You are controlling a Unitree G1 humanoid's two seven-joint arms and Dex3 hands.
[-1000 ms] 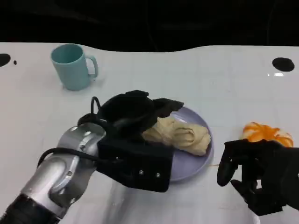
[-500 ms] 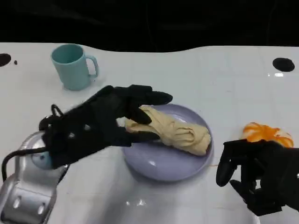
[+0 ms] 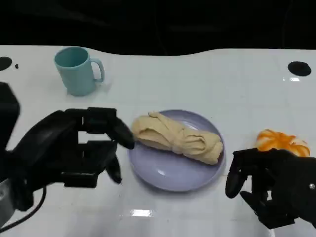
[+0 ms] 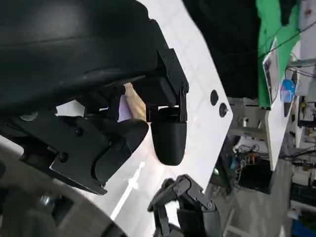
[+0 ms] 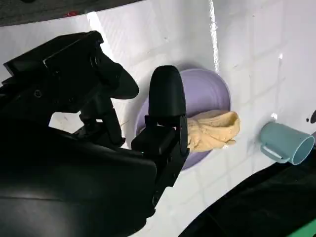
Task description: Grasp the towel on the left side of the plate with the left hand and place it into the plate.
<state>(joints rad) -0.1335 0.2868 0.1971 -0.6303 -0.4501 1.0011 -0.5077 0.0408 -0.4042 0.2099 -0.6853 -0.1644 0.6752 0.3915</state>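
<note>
Already in the plate [image 3: 170,178]: towel [image 3: 177,138], bunched, lying across the far half, one end overhanging the rim toward the left robot hand [image 3: 74,148]. Left robot hand released, fingers apart, nothing held, raised just beside the plate's left edge, above the surface [image 3: 207,79]. Right robot hand [image 3: 269,185] near the plate's right side, fingers loosely curled, nothing in them as far as visible. Task looks done. Risks, judged only: fingertips near the overhanging towel end, so any sweep toward it could snag the cloth and drag it off; a knock on the rim could shove or tip the plate. Cup [image 3: 76,69] behind the left hand, exposed to a careless lift. Orange thing [image 3: 282,140] beside the right hand, likewise.
</note>
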